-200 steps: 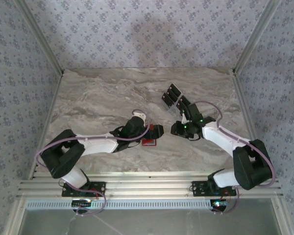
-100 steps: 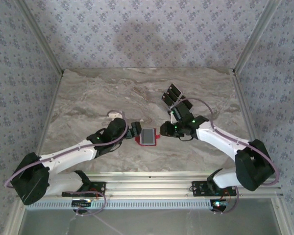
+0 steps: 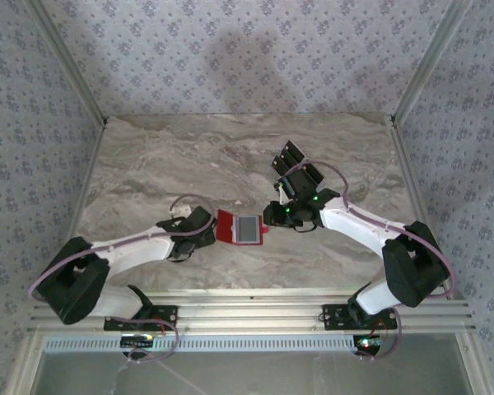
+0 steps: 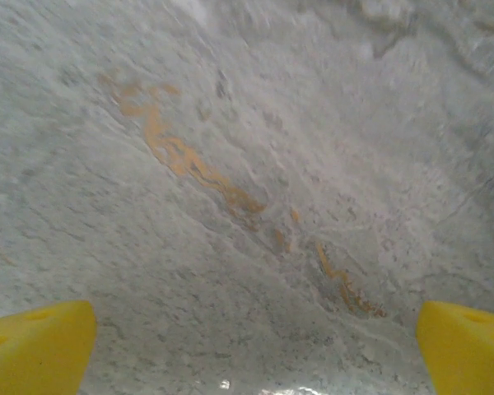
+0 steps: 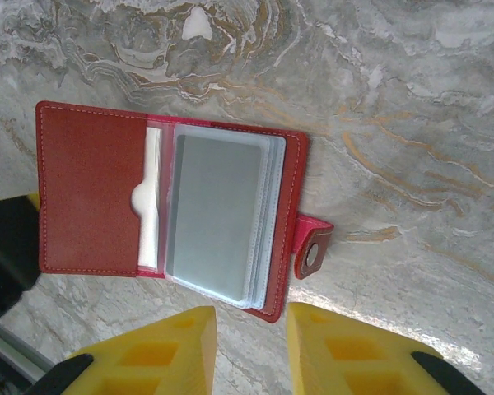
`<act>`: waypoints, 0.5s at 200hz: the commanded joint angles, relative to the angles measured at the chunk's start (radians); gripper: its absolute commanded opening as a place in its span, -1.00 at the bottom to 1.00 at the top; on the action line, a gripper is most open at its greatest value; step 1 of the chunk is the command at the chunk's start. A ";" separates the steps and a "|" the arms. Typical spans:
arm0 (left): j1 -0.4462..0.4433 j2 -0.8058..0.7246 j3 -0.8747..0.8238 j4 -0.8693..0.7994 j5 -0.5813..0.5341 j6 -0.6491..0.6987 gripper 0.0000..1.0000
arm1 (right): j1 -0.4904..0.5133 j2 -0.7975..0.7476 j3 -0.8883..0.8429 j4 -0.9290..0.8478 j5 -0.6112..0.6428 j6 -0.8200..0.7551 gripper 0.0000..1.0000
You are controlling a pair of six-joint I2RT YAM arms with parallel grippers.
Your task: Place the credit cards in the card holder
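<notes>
On your marble table (image 3: 165, 164) lies one open card holder (image 3: 237, 228), just left of the right gripper (image 3: 272, 216), whose jaws are narrow and empty. Your left gripper (image 3: 207, 230) gapes wide. At least two credit cards (image 3: 292, 158) sit farther back.

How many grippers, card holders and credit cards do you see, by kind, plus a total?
grippers: 2, the left gripper and the right gripper
card holder: 1
credit cards: at least 2, overlapping, exact count unclear
total: at least 5

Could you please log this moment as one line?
card holder open on table; credit cards outside it; left gripper open; right gripper open, empty
</notes>
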 commanded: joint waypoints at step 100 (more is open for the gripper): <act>-0.119 0.047 0.112 0.220 0.134 0.055 0.99 | -0.060 -0.003 0.018 0.007 -0.019 -0.016 -0.43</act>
